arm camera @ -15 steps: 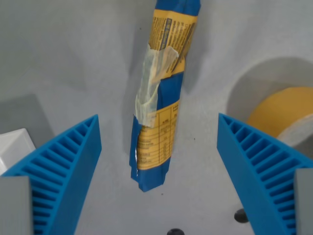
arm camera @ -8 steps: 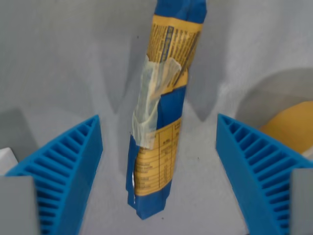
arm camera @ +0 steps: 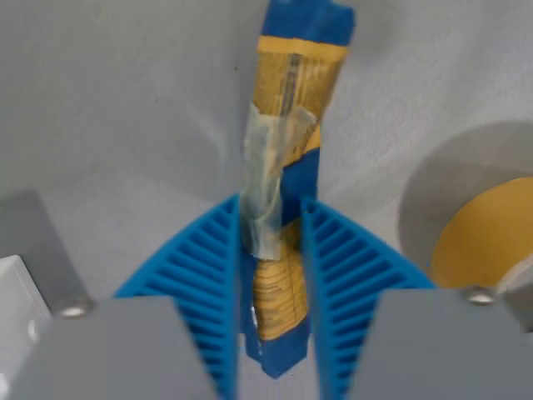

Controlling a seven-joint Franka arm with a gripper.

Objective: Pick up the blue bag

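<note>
The blue bag (arm camera: 293,117) is a long, narrow blue and yellow packet with a strip of clear tape around its middle, lying on the grey surface and running from the top of the wrist view down to the bottom centre. My gripper (arm camera: 271,250) has its two blue ribbed fingers (arm camera: 200,275) closed against both sides of the bag's lower half. The bag's lowest part is squeezed between the fingers, and its blue end lies in the gap between them.
A yellow roll of tape (arm camera: 487,242) lies at the wrist view's right, close to the right finger. A white box corner (arm camera: 15,304) shows at the wrist view's lower left. The grey surface (arm camera: 117,108) spreads around the bag.
The two fingers have closed inward from wide apart onto the bag. The camera has also come lower, so the bag looks larger.
</note>
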